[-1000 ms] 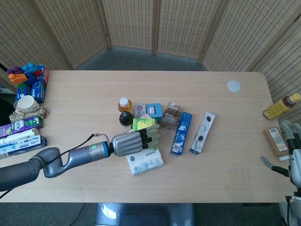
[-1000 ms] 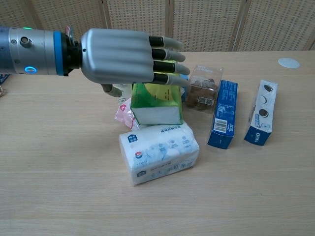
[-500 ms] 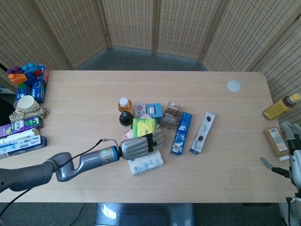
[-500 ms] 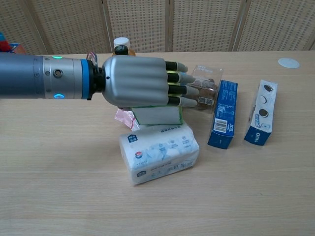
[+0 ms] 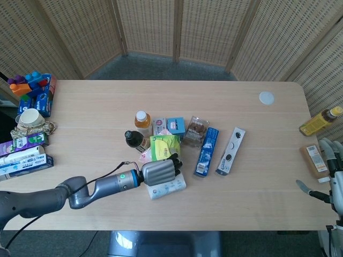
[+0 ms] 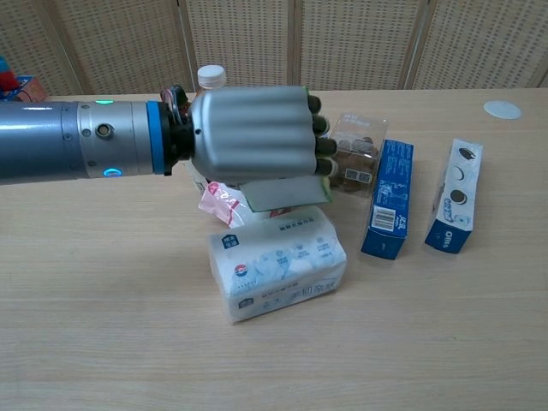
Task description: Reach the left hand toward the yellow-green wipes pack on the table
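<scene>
The left robot hand [image 6: 253, 133] is stretched out sideways from its long grey arm, low over the light wooden surface [image 5: 80, 123]. Its back is turned up, and its fingers [image 6: 318, 145] are curled round the right end of the soft yellow-green wipes pack [image 5: 163, 145], at its near side, which is grasped. In the chest view, only the pack's grey-green front edge [image 6: 287, 193] is seen under the palm. The pack sits just behind a white plastic tissue pack [image 6: 276, 263] and beside a tall blue box [image 6: 388, 199]. A small pink wrapper [image 6: 221, 204] is seen just left of the pack. The right robot hand [image 5: 335, 179] is kept far off at the surface's right edge, with its fingers spread and nothing held.
</scene>
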Robot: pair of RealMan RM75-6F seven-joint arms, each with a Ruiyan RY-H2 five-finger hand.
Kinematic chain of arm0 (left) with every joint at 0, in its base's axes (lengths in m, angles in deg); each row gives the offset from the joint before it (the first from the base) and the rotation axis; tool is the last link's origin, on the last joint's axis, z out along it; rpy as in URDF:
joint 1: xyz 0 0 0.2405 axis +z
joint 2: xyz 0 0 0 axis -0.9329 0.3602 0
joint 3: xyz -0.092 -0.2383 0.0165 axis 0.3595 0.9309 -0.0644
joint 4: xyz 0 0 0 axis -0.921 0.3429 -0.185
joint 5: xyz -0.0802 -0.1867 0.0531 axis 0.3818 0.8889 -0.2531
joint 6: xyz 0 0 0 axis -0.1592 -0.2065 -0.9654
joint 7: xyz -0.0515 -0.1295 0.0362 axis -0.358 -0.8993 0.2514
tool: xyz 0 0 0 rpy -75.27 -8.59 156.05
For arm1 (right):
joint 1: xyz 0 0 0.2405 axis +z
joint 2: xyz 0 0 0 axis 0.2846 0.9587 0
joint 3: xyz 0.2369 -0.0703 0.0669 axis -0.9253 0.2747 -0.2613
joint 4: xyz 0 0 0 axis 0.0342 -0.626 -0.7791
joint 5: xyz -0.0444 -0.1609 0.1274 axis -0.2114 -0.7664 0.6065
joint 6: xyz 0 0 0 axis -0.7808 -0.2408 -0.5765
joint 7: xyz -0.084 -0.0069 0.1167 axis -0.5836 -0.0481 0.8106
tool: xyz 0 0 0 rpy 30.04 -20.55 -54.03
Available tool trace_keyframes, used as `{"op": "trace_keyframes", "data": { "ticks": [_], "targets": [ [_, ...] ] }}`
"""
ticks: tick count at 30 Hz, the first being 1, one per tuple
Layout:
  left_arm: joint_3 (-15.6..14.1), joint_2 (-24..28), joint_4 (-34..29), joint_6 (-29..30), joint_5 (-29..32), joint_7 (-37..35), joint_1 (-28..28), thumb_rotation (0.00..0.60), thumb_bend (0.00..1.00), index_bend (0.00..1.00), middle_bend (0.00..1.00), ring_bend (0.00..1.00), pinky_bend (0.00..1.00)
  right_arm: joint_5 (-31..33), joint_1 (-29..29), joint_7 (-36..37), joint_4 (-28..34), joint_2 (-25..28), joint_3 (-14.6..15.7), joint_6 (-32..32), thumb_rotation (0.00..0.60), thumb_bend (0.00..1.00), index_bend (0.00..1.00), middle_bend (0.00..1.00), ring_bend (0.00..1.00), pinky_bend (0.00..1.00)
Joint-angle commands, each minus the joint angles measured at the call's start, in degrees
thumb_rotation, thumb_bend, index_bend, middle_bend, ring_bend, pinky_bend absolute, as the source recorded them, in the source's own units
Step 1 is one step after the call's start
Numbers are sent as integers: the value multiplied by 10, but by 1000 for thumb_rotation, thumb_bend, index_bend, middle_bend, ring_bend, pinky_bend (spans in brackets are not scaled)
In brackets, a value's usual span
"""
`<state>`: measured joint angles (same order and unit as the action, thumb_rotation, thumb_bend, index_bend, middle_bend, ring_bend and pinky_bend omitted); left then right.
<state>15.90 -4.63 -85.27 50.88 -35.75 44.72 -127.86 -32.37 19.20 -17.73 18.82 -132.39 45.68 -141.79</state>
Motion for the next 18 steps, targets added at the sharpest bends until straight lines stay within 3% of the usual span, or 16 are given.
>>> {"op": "trace_keyframes", "data": {
  "ticks": [1, 11, 18],
  "targets": [
    [7, 21, -34, 25, 1, 0, 2, 600, 3, 581, 678, 670, 593, -1, 0, -1, 1, 0, 0, -1, 600, 0, 0, 0, 0, 0],
    [43, 148, -205, 79, 20, 42, 32, 600, 4, 573, 632, 670, 607, -1, -1, -1, 5, 2, 1, -1, 600, 0, 0, 0, 0, 0],
    [68, 240, -286, 117, 33, 48, 61, 600, 2, 571, 629, 669, 607, -7, 1, -18, 11, -1, 6, 3, 600, 0, 0, 0, 0, 0]
  ]
}}
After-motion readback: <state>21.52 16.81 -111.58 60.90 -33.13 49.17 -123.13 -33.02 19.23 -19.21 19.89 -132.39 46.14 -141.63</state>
